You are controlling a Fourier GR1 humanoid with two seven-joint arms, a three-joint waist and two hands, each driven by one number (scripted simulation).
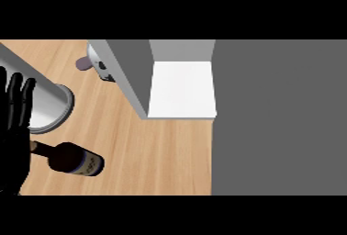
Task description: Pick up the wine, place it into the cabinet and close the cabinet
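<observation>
The wine bottle is dark with a blue-grey label and stands on the wooden counter at the lower left, its neck pointing towards the left edge. My left hand shows at the left edge, open with fingers up, just left of the bottle's neck and not holding it. The cabinet is a grey box on the right. Its door stands open, and the white inside floor is bare. My right hand is out of sight.
A shiny metal cylinder stands at the left, just above the bottle and beside my left hand. A small mauve object lies on the counter to the left of the cabinet, near a white and black object.
</observation>
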